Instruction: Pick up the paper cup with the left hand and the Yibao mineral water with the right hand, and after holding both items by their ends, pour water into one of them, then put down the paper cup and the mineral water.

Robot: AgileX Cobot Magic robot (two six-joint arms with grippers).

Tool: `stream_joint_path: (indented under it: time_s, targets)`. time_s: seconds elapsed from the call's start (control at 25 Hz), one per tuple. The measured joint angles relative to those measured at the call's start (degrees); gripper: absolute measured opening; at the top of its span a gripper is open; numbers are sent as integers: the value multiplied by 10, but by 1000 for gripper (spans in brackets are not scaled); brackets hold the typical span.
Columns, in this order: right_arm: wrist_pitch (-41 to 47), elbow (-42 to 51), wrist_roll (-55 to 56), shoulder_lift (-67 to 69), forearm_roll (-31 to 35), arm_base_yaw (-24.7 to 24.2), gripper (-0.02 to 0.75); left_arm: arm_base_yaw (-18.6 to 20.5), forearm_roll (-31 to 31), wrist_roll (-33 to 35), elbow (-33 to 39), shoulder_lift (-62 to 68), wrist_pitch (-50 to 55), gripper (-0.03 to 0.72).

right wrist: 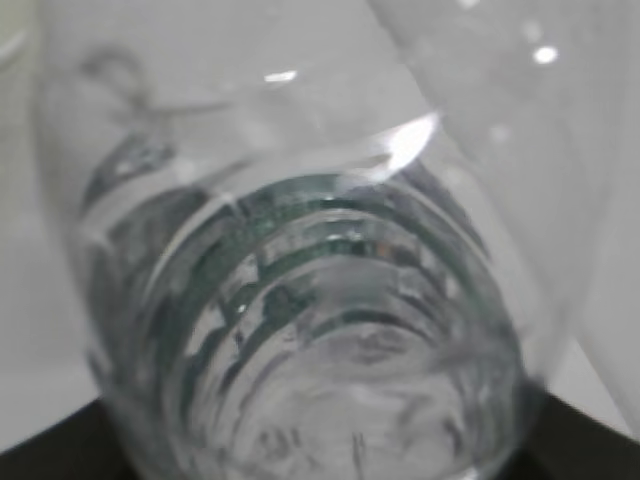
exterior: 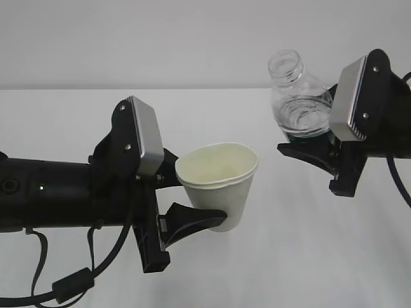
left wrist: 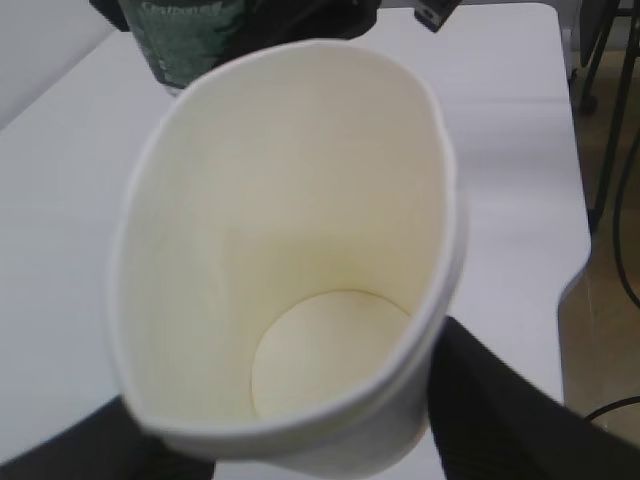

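My left gripper (exterior: 202, 196) is shut on the paper cup (exterior: 221, 183) and holds it in the air above the table, mouth tilted up and slightly to the left, its wall squeezed to an oval. In the left wrist view the cup (left wrist: 300, 250) fills the frame, its inside pale and dry, with black fingers (left wrist: 500, 410) at its sides. My right gripper (exterior: 309, 140) is shut on the lower body of the Yibao mineral water (exterior: 297, 96), held higher to the right of the cup, uncapped neck up and leaning slightly left. The bottle (right wrist: 320, 300) fills the right wrist view, with water inside.
The white table (exterior: 308, 256) spreads below both arms. Its far edge (left wrist: 575, 200) shows in the left wrist view, with floor and dark furniture legs beyond. A black cable (exterior: 70, 282) hangs under the left arm.
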Motion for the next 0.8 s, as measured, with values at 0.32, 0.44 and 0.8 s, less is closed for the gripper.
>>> stream_joint_path:
  time_s: [0.32,0.44,0.8]
  targets:
    - [1,-11,-21,0,-5,0,453,-13,15,0,-1,0,-19,424]
    - [1,-12,-31,0,-8,0,453,-22,23,0,-4,0,-19,424]
    - [1,-16,-59,0,-10,0,453,-38,25,0,-23,0,-20,418]
